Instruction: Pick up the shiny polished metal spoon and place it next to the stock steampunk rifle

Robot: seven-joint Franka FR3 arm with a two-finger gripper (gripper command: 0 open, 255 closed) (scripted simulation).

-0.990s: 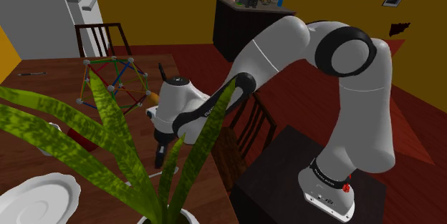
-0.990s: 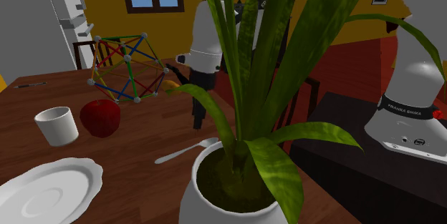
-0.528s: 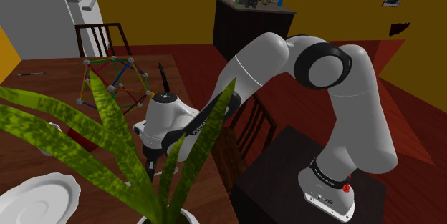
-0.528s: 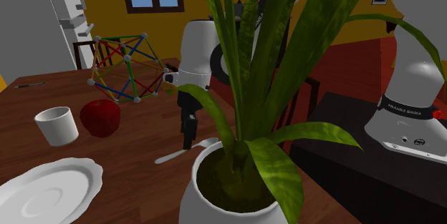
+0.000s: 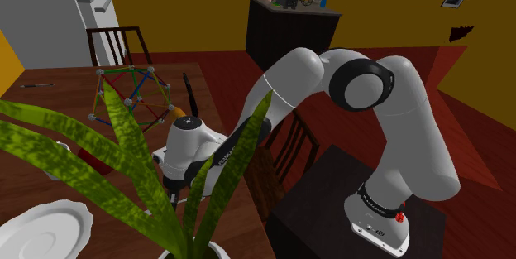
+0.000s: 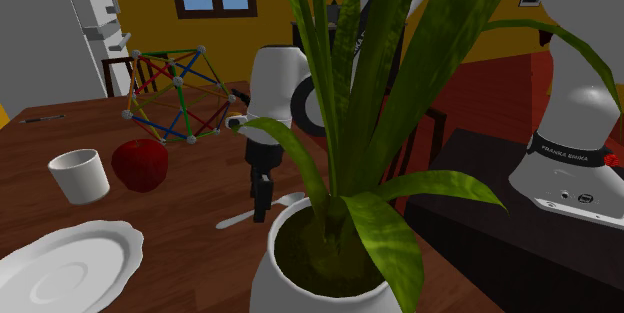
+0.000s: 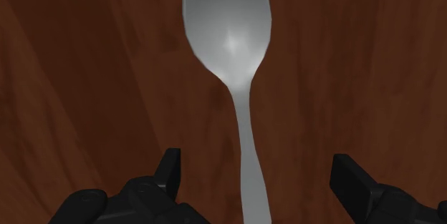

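Directly beneath the gripper (image 7: 257, 171) lies the metal spoon (image 7: 238, 79), its handle running midway between the fingers (image 7: 166, 177). Fingers spread wide, gripping nothing.

Your spoon (image 7: 231, 44): plain grey metal, smooth, soft highlight in middle of bowl. Lies flat on dark wood surface, hollow of bowl facing up. Oval bowl narrows into slim, slightly curved handle. In wrist view you see handle run between claw (image 7: 258, 165) fingers, which stand apart on either side and do not touch it; bowl lies beyond fingertips. In second exterior view you find it just left of the plant pot, handle end pointing away from the pot, bowl end partly hidden.
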